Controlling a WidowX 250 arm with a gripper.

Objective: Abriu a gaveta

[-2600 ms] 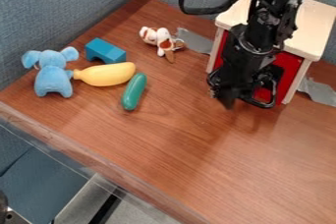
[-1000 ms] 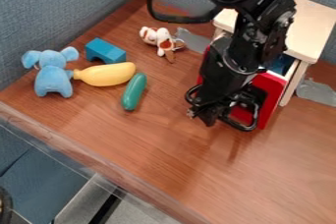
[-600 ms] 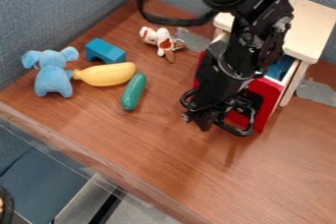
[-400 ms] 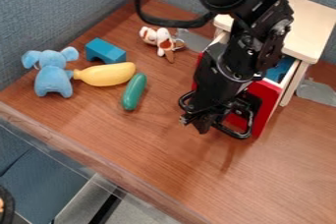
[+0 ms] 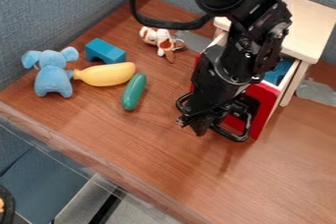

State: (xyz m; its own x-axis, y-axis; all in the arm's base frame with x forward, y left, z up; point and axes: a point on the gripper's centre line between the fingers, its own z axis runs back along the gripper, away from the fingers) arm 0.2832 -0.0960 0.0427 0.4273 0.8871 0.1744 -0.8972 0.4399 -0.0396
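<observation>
Spreading tabletop: the brown wood-grain surface is being bordered by blue-grey fabric panels.
Arm: the black jointed metal robot arm is being seen descending from the top edge, partly in front of the cabinet.
Cabinet: the pale wooden box-shaped cabinet is being supported by the tabletop at the upper right.
Drawer: the red-fronted rectangular drawer is being seen pulled partly out of the cabinet, with something blue showing inside.
Gripper: the black gripper is being seen hanging low at the drawer's front; whether it is open or shut cannot be told.
Elephant: the light-blue plush elephant is being seen sitting at the left.
Banana: the yellow curved toy banana is lying just beside the elephant.
Block: the blue arched block is resting behind the banana.
Cucumber: the green elongated toy cucumber is lying beside the banana's rounded end.
Dog: the small white-and-brown plush dog is lying between block and cabinet.
</observation>
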